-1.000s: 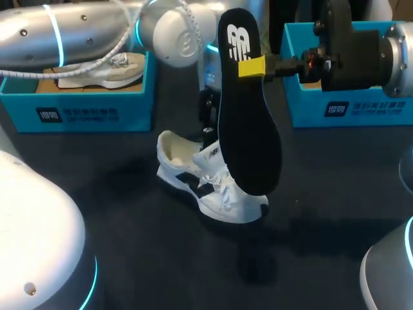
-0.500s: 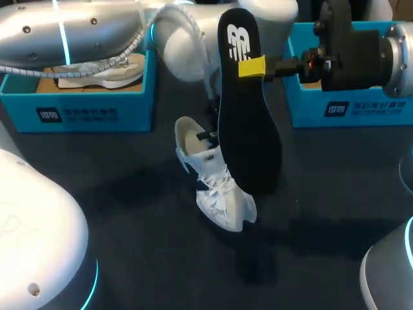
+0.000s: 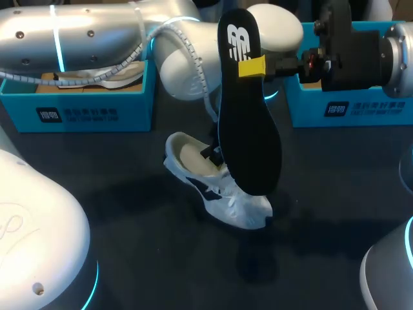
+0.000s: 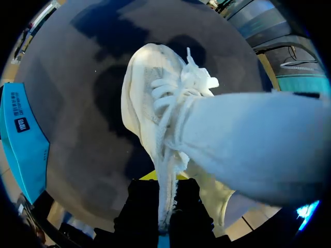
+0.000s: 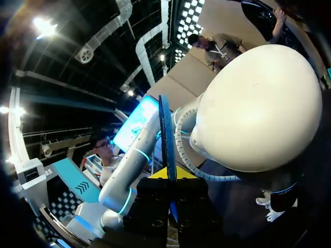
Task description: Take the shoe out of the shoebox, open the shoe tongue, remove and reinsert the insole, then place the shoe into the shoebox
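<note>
Black foam insole (image 3: pixel 248 129) stands on end over the table's middle. Your right claw (image 3: pixel 251 66), coming in from 2 o'clock, is pinched almost closed on its thin edge near the top. The right wrist view shows that edge running straight up between the fingers. Your left claw (image 4: pixel 164 178) is squeezed narrow on the white shoe (image 3: pixel 219 194), both fingers pressing its upper fabric by the laces. That shoe is at the table's centre, heel toward 10 o'clock and toe toward 4 o'clock, partly behind the insole. You have one insole, two shoes and two blue boxes. The second shoe (image 3: pixel 97 77) lies in the box at 10 o'clock (image 3: pixel 90 113). The box at 2 o'clock (image 3: pixel 348 110) sits behind your right arm.
</note>
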Action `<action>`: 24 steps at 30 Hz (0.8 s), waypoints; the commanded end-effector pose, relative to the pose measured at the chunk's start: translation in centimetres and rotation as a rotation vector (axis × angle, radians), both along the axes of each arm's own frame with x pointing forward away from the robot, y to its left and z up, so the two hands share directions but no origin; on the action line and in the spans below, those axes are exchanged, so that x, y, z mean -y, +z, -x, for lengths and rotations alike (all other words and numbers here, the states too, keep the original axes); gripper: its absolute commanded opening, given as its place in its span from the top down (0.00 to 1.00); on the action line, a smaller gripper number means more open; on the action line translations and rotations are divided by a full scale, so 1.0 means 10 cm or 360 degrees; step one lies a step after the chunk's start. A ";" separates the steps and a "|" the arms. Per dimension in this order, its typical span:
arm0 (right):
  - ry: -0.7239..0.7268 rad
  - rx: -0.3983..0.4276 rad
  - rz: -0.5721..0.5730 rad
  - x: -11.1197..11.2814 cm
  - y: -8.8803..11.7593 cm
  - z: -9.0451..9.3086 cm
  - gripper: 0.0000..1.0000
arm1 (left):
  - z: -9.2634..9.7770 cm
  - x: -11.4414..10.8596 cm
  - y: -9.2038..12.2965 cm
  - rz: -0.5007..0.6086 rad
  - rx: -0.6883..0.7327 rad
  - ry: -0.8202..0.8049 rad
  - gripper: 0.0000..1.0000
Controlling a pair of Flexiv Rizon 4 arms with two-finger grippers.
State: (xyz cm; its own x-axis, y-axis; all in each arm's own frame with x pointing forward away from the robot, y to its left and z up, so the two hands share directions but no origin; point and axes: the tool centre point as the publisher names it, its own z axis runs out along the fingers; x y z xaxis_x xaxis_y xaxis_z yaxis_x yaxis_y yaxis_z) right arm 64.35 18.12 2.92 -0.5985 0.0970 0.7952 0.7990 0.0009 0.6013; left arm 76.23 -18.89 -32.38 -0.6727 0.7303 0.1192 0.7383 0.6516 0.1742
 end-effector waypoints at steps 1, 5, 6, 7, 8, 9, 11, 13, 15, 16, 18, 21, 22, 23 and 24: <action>-0.0002 -0.0004 0.0004 -0.03 0.00 -0.01 1.00 | 0.00 -0.03 0.02 0.0010 0.0001 -0.0002 1.00; -0.0002 -0.0004 0.0004 -0.03 0.00 -0.01 1.00 | 0.00 -0.03 0.02 0.0010 0.0001 -0.0002 1.00; -0.0002 -0.0004 0.0004 -0.03 0.00 -0.01 1.00 | 0.00 -0.03 0.02 0.0010 0.0001 -0.0002 1.00; -0.0002 -0.0004 0.0004 -0.03 0.00 -0.01 1.00 | 0.00 -0.03 0.02 0.0010 0.0001 -0.0002 1.00; -0.0002 -0.0004 0.0004 -0.03 0.00 -0.01 1.00 | 0.00 -0.03 0.02 0.0010 0.0001 -0.0002 1.00; -0.0002 -0.0004 0.0004 -0.03 0.00 -0.01 1.00 | 0.00 -0.03 0.02 0.0010 0.0001 -0.0002 1.00; -0.0002 -0.0004 0.0004 -0.03 0.00 -0.01 1.00 | 0.00 -0.03 0.02 0.0010 0.0001 -0.0002 1.00; -0.0002 -0.0004 0.0004 -0.03 0.00 -0.01 1.00 | -0.03 -0.03 0.02 0.0000 -0.0025 -0.0057 1.00; -0.0002 -0.0004 0.0004 -0.03 0.00 -0.01 1.00 | -0.04 -0.03 0.03 -0.0046 -0.0013 -0.0135 1.00; -0.0002 -0.0004 0.0004 -0.03 0.00 -0.01 1.00 | -0.05 -0.03 0.04 -0.0063 -0.0009 -0.0189 1.00; -0.0002 -0.0004 0.0004 -0.03 0.00 -0.01 1.00 | -0.07 -0.04 0.06 -0.0086 -0.0041 -0.0239 1.00; -0.0002 -0.0004 0.0004 -0.03 0.00 -0.01 1.00 | -0.11 -0.02 0.07 -0.0062 -0.0190 -0.0417 1.00; -0.0002 -0.0004 0.0004 -0.03 0.00 -0.01 1.00 | -0.12 -0.02 0.06 -0.0068 -0.0220 -0.0455 1.00; -0.0002 -0.0004 0.0004 -0.03 0.00 -0.01 1.00 | -0.12 0.00 0.05 -0.0069 -0.0262 -0.0523 1.00; -0.0002 -0.0004 0.0004 -0.03 0.00 -0.01 1.00 | -0.12 0.01 0.04 -0.0064 -0.0285 -0.0555 1.00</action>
State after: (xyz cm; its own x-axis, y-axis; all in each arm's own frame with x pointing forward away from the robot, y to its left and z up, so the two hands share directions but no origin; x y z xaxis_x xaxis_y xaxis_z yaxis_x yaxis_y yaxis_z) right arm 64.35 18.12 2.92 -0.5985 0.0971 0.7952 0.7990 0.0009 0.6013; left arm 76.41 -18.66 -31.86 -0.4349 0.8759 0.2088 0.9004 0.4203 0.1121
